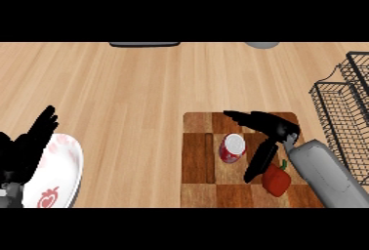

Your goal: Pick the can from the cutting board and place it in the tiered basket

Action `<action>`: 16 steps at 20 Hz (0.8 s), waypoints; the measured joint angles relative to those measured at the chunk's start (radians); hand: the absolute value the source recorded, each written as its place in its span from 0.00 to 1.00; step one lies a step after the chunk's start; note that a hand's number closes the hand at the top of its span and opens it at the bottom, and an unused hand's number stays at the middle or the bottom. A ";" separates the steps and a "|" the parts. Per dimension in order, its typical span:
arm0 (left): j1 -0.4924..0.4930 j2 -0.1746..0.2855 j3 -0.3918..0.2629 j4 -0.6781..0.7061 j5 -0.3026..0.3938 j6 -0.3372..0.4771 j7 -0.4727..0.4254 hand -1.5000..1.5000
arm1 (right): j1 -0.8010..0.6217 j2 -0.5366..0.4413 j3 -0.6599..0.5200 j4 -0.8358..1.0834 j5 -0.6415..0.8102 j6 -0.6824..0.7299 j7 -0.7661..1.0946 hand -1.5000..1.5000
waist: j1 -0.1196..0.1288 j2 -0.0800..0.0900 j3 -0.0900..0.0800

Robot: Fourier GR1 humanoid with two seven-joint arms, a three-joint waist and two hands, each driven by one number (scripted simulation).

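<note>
A small red can [233,148] with a white top stands upright on the checkered wooden cutting board [198,171], near its middle. My right hand [272,128] hovers just right of the can, open, fingers stretched above it toward the left and the thumb pointing down beside it. No finger is curled round the can. The black wire tiered basket [338,105] stands at the right edge of the view. My left hand [29,144] rests open at the left edge, fingers up.
A red bell pepper [276,180] lies on the board's near right part, by my right forearm. A white plate [59,173] with a red pattern sits under my left hand. A dark object [144,44] and a grey one [262,44] lie along the far edge.
</note>
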State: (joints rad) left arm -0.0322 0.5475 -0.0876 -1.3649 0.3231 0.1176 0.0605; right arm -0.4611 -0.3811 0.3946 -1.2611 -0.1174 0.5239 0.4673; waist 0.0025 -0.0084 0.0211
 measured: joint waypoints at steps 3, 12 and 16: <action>0.011 0.001 0.010 -0.012 -0.003 -0.009 -0.012 0.50 | 0.009 0.020 0.002 0.019 0.023 -0.006 -0.015 0.00 | 0.001 0.000 -0.001; 0.017 -0.004 0.030 -0.012 -0.006 -0.025 -0.013 0.50 | 0.016 0.083 0.023 0.059 0.091 -0.011 -0.049 1.00 | -0.001 -0.006 -0.006; 0.027 -0.014 0.033 -0.024 -0.015 -0.024 -0.019 0.50 | 0.036 0.098 0.034 0.034 0.136 -0.030 -0.128 1.00 | -0.003 -0.007 -0.007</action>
State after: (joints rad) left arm -0.0057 0.5339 -0.0545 -1.3891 0.3079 0.0939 0.0417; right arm -0.4250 -0.2828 0.4281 -1.2270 0.0189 0.4941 0.3394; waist -0.0009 -0.0155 0.0145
